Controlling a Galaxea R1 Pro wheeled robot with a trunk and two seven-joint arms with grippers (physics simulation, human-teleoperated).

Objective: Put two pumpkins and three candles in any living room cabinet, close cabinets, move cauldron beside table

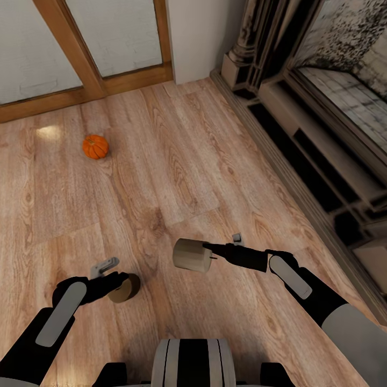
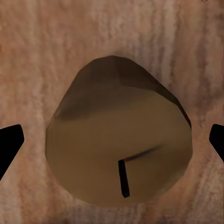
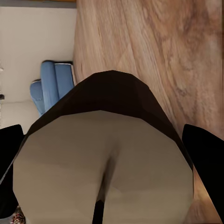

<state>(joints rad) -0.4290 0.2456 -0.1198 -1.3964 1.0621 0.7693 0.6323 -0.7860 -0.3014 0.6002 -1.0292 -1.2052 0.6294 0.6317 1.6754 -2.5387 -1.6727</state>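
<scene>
One small orange ribbed pumpkin lies on the wood floor at the far left, near the glass door. My right gripper is shut on a pale beige candle, held on its side above the floor; its flat wick end sits between the black fingers. My left gripper hangs open over a brown candle. That candle shows its wick end, with both fingertips apart from its sides. The cabinet, the second pumpkin and the cauldron are out of view.
A wood-framed glass door runs along the back, beside a white wall corner. A large fireplace with a low slotted ledge lines the right side. A blue seat stands by a far wall. Bare plank floor lies between.
</scene>
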